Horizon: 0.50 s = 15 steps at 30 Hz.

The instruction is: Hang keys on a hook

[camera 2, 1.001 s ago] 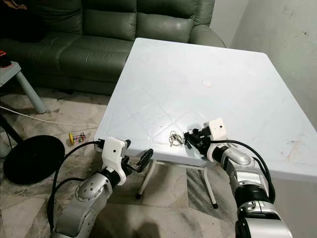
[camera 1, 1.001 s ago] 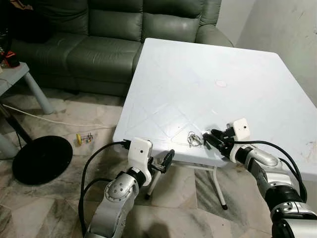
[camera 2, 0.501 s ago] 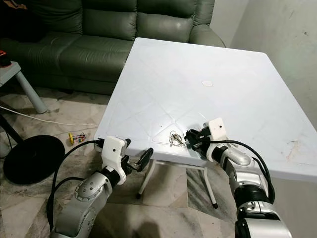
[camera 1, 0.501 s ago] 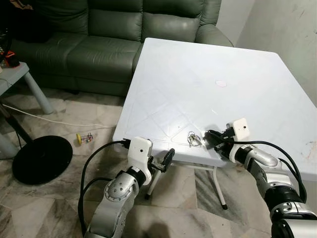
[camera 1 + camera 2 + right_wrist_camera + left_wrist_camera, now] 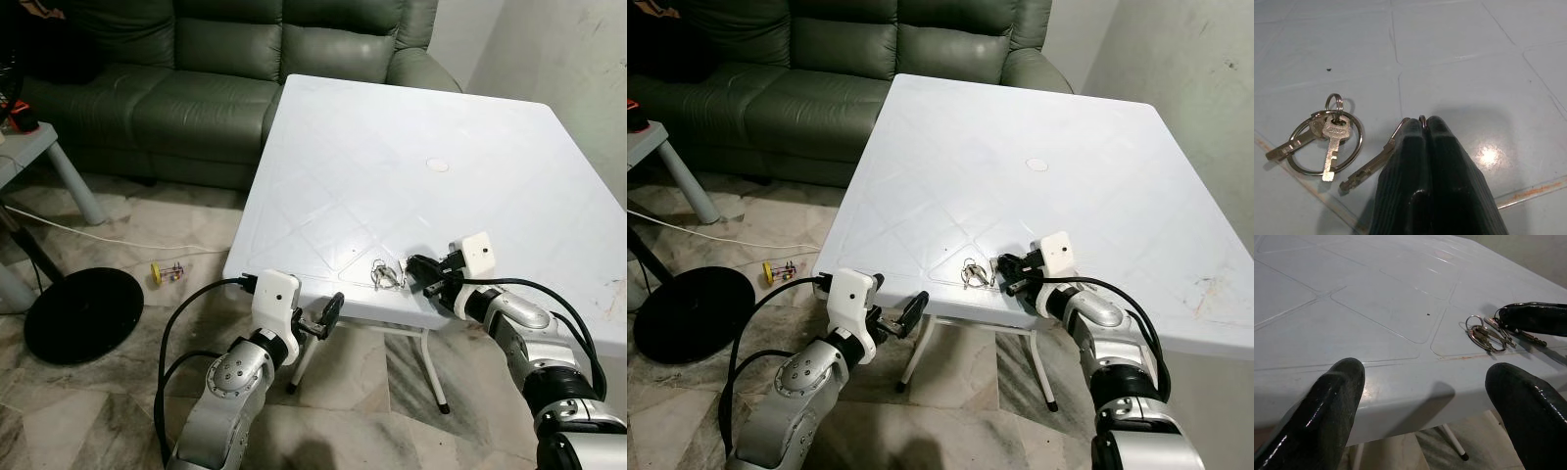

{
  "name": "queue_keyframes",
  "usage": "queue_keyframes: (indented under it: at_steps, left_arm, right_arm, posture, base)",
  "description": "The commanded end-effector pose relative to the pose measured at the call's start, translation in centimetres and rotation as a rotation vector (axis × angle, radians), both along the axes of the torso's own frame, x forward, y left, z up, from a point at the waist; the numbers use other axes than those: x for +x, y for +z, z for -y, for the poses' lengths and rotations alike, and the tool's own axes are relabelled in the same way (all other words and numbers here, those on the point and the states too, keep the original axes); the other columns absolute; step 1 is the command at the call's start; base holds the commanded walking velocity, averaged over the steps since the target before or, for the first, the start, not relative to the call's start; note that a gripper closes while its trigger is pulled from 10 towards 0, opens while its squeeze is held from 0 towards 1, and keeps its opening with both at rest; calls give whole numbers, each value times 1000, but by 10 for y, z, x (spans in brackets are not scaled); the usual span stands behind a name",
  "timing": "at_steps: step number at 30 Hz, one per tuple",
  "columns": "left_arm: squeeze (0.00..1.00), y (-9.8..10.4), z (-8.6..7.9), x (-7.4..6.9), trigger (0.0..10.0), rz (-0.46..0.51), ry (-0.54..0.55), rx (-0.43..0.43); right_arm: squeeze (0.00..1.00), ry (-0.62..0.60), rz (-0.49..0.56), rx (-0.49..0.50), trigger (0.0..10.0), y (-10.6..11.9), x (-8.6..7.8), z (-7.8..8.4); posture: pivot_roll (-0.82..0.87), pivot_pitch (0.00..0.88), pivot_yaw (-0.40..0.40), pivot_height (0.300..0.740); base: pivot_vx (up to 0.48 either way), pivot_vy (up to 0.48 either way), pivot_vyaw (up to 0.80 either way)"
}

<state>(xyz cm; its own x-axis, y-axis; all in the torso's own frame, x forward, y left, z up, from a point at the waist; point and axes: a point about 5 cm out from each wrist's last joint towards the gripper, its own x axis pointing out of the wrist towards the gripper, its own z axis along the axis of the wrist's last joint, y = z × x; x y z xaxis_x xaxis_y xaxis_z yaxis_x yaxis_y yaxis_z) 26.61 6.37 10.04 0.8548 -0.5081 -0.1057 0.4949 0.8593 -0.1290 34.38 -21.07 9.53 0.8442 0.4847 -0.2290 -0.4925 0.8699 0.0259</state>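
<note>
A bunch of silver keys (image 5: 1327,142) on rings lies on the white table (image 5: 392,147) close to its front edge, also seen as keys (image 5: 384,276). My right gripper (image 5: 1421,122) rests low on the table just right of them, shut, with a thin ring pinched between its fingertips and one key (image 5: 1369,166) sticking out from beside its fingers. From the head view, the right gripper (image 5: 416,268) touches the bunch. My left gripper (image 5: 331,313) hangs open just off the table's front edge, its fingers (image 5: 1337,396) spread wide towards the keys.
A green sofa (image 5: 196,78) stands behind the table. A black round base (image 5: 83,313), a white cable and a small yellow object (image 5: 157,273) lie on the marble floor at left. A grey side table (image 5: 29,147) stands far left. A small white disc (image 5: 437,165) sits on the table.
My right gripper has stayed still at the keys. The left arm has not moved.
</note>
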Motion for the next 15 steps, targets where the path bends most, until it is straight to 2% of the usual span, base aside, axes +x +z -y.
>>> queue_keyframes:
  at_steps: [1,2,3,15]
  left_arm:
    - [0,4,10,-3,10000,1,-21,-24]
    - [0,4,10,-2,10000,1,-20,-25]
    - [0,4,10,-2,10000,1,-20,-25]
    - [0,4,10,-3,10000,-1,-21,-26]
  right_arm:
    - [1000,-12,-3,6,10000,2,1,4]
    - [1000,-14,-15,-4,10000,1,1,5]
    - [8,-7,-12,-11,10000,1,1,5]
    - [0,24,16,1,10000,4,0,5]
  posture:
    - [73,101,-95,740]
    - [73,100,-95,740]
    - [73,101,-95,740]
    - [71,100,-94,740]
  base:
    - [0,0,0]
    - [0,0,0]
    - [0,0,0]
    - [0,0,0]
